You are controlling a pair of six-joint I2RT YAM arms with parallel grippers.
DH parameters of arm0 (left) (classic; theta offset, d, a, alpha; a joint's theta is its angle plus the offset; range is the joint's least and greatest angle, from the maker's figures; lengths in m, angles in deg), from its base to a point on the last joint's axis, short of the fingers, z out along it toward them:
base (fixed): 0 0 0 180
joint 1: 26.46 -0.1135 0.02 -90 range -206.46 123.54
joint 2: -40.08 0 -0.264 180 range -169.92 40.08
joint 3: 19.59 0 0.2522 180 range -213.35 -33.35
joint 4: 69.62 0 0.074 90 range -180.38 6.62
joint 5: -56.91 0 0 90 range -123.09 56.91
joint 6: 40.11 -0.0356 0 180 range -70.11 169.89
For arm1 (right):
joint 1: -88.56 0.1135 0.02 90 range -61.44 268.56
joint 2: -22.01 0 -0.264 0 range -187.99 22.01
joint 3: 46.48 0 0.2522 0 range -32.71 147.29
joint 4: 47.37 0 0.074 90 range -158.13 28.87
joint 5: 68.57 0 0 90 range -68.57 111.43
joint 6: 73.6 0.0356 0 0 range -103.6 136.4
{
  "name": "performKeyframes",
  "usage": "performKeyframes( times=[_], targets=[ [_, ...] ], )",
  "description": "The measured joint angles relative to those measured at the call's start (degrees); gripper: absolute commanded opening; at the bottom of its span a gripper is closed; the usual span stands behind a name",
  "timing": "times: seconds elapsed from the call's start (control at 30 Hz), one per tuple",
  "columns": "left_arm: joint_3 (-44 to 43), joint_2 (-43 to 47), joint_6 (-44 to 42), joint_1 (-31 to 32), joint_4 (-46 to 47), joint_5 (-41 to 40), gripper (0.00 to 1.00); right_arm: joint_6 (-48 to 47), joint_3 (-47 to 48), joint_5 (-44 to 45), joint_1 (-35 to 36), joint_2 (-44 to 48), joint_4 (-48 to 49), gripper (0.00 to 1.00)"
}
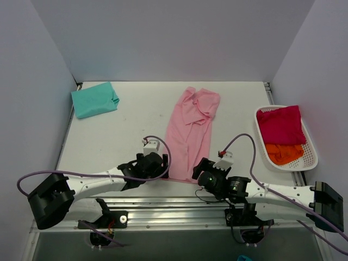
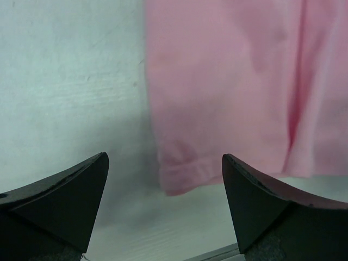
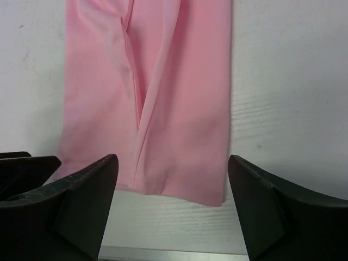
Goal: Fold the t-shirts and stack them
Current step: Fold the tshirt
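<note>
The light pink t-shirt (image 1: 191, 133) lies folded into a long strip down the middle of the table, sleeves folded in at the far end. My left gripper (image 1: 161, 166) is open at the hem's near left corner (image 2: 179, 182), just above the table. My right gripper (image 1: 202, 169) is open at the hem's near right corner (image 3: 209, 190). Neither holds cloth. A teal t-shirt (image 1: 95, 99) lies folded at the far left. A crimson red t-shirt (image 1: 281, 124) and an orange one (image 1: 283, 153) lie in the basket.
The white mesh basket (image 1: 310, 157) stands at the right edge of the table. The table's near edge with a metal rail (image 1: 174, 202) runs just below both grippers. Grey walls enclose the table on three sides.
</note>
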Motion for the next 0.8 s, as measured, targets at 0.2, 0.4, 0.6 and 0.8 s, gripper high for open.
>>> performKeyframes(
  times=[0.2,0.4,0.6,0.8],
  targets=[
    [8.41,1.97,4.28,0.22,1.68,-0.63,0.94,7.69,-5.29,-0.04,4.9,-0.76,1.05,0.68],
    [8.76,-0.92,5.57,0.22,9.07,-0.37,0.94,12.59,-7.34,-0.02,5.11,-2.64,1.05,0.67],
    [7.08,-5.62,5.66,0.11,15.34,0.63,0.94,14.64,-7.45,0.02,5.14,-3.61,1.49,0.63],
    [6.58,-7.78,5.51,-0.85,19.47,3.32,0.94,15.04,-7.45,0.13,5.14,-4.57,2.03,0.52]
  ],
)
